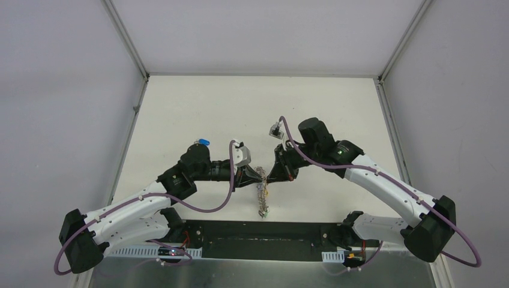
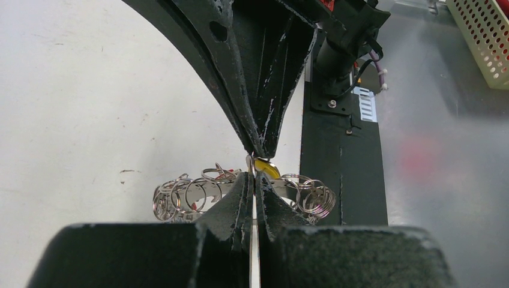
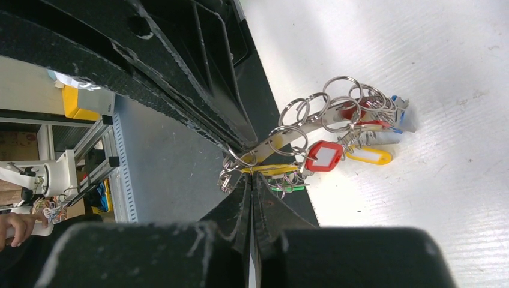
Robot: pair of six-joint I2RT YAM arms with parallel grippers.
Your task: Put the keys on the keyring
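Observation:
The keyring (image 1: 262, 195) is a silvery band strung with many small split rings. It is held in the air at the point where both grippers meet. My left gripper (image 2: 255, 175) is shut on a ring partway along the band. My right gripper (image 3: 251, 178) is shut on the edge of a yellow tag (image 3: 270, 170) belonging to one of the keys. Its tips touch those of the left gripper (image 3: 240, 146). Red (image 3: 324, 156), yellow (image 3: 369, 156), green (image 3: 282, 188) and blue (image 3: 396, 102) tags hang among the rings (image 2: 180, 195). The metal key blades are hidden in the cluster.
The black base plate (image 1: 258, 231) runs along the table's near edge, right below the hanging chain. A small blue object (image 1: 204, 143) shows behind the left arm's wrist. A perforated bin (image 2: 486, 42) stands off the table. White walls (image 1: 72, 90) enclose the table on three sides.

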